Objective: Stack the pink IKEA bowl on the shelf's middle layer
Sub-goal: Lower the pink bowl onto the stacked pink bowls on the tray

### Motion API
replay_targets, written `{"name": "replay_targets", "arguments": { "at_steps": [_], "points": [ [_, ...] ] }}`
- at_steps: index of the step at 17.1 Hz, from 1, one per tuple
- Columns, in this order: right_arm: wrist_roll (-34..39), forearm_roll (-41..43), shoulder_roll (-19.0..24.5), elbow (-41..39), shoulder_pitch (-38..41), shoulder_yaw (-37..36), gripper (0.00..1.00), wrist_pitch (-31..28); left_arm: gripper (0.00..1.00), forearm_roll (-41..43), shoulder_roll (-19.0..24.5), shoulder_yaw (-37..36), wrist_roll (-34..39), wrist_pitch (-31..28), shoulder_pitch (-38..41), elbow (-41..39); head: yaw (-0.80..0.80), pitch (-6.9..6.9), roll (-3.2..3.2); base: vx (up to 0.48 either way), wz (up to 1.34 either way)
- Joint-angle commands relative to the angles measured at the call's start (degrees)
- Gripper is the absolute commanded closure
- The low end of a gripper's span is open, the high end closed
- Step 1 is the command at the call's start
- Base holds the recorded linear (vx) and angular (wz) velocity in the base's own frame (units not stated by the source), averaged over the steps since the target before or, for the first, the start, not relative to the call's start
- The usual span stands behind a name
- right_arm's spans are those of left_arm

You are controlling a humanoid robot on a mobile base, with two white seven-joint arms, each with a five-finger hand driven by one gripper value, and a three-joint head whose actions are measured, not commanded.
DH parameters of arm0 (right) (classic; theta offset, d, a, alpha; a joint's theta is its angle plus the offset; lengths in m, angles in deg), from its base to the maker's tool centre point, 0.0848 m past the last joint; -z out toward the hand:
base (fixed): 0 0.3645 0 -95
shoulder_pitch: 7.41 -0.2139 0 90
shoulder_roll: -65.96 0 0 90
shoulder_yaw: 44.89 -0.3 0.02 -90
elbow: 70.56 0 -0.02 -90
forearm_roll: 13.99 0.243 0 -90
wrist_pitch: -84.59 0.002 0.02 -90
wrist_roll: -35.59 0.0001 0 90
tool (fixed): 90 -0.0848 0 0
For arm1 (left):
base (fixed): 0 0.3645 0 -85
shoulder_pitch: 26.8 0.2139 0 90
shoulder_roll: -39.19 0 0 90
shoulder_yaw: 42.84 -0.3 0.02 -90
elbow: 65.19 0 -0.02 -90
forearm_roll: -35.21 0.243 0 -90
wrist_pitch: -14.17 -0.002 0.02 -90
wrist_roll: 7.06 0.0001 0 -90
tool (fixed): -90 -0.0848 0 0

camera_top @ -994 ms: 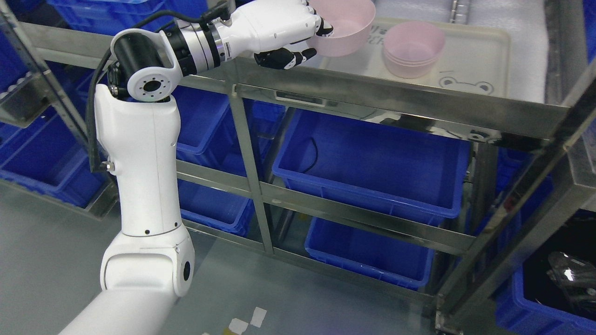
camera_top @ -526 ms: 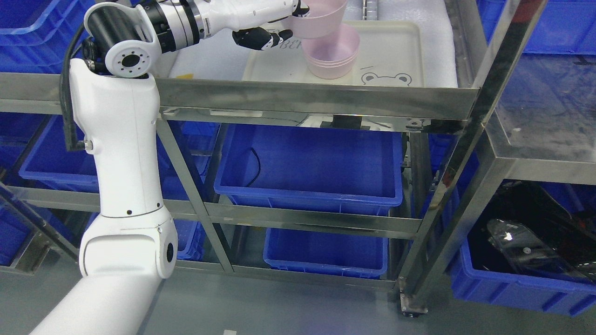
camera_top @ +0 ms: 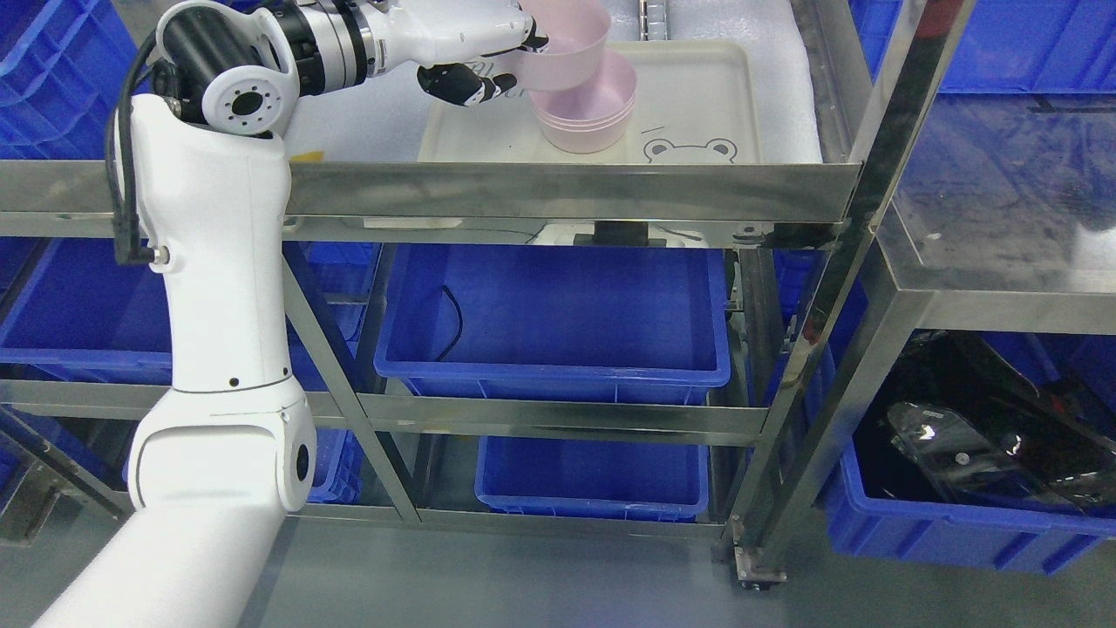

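My left hand (camera_top: 493,54) is shut on a pink bowl (camera_top: 567,52), gripping its near-left rim at the top of the head view. The bowl hangs tilted just above and partly over a stack of pink bowls (camera_top: 593,113). That stack stands on a cream tray (camera_top: 741,96) with a bear face print, on the steel shelf (camera_top: 567,187). Whether the held bowl touches the stack I cannot tell. My right arm is out of sight.
Blue bins (camera_top: 558,323) fill the shelf levels below and to the left. A slanted steel post (camera_top: 872,174) stands right of the tray. A second steel rack (camera_top: 1003,279) on the right holds a blue bin with black parts (camera_top: 976,436).
The camera has panned, shifting the whole scene left. Relative to the tray, my left hand carried the pink bowl from left of the stack to partly over it.
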Motion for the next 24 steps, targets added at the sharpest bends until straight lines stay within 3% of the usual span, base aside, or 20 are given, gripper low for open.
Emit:
{"name": "replay_targets", "arguments": {
  "at_steps": [1, 8, 15, 19, 22, 24],
  "points": [
    [-0.02, 0.00, -1.00, -1.00, 1.32, 0.00, 0.00, -0.04, 0.98, 2.10, -0.14, -5.08, 0.51, -0.01, -3.48, 7.03, 0.00, 0.00, 0.00, 0.000, 0.00],
    [-0.02, 0.00, -1.00, -1.00, 1.32, 0.00, 0.00, -0.04, 0.98, 5.10, -2.77, -7.02, 1.91, -0.01, -4.46, 13.71, 0.00, -0.01, 0.00, 0.000, 0.01],
    [-0.02, 0.00, -1.00, -1.00, 1.32, 0.00, 0.00, -0.04, 0.96, 7.65, -3.13, -6.85, 3.41, -0.01, -4.46, 14.51, 0.00, -0.01, 0.00, 0.000, 0.00],
    [-0.02, 0.00, -1.00, -1.00, 1.32, 0.00, 0.00, -0.04, 0.82, 7.65, -3.04, -6.32, 4.37, -0.01, -4.46, 13.98, 0.00, -0.01, 0.00, 0.000, 0.00],
    [-0.02, 0.00, -1.00, -1.00, 1.32, 0.00, 0.00, -0.04, 0.63, 7.65, -2.52, -6.32, 4.47, -0.01, -4.72, 13.98, 0.00, -0.01, 0.00, 0.000, 0.00],
    [-0.02, 0.00, -1.00, -1.00, 1.32, 0.00, 0.00, -0.04, 0.60, 7.65, -2.43, -6.14, 4.47, -0.01, -4.81, 13.98, 0.00, -0.01, 0.00, 0.000, 0.00]
  ]
}}
